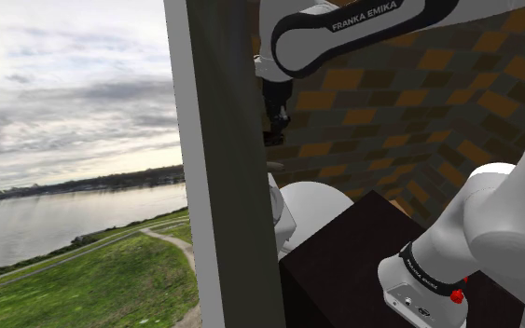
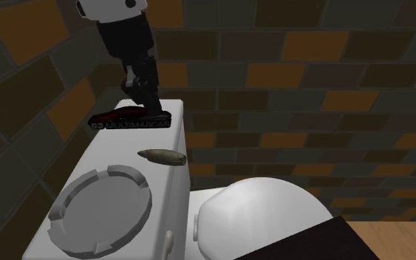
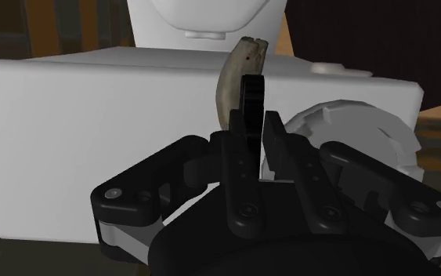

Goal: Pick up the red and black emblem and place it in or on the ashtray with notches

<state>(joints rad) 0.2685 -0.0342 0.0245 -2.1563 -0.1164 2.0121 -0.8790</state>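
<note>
Clamping one end of the flat red and black emblem with pale lettering along its edge (image 2: 128, 119), the all-black two-finger gripper (image 2: 148, 108) stands upright over the far end of the white toilet tank lid (image 2: 99, 154). In the wrist view both fingers (image 3: 238, 153) are closed tight on the emblem's thin dark body, which sticks out between them. The emblem is level, held in the air above the lid, not touching it. The grey round ashtray with notches in its rim (image 2: 60, 213) sits at the near end of the same lid, well apart from the emblem. A small brownish tapered bullet-like piece (image 2: 162, 156) lies on the lid between them, near the edge toward the white toilet seat cover (image 2: 261, 221). Brown and grey brick wall (image 2: 309, 81) behind.
</note>
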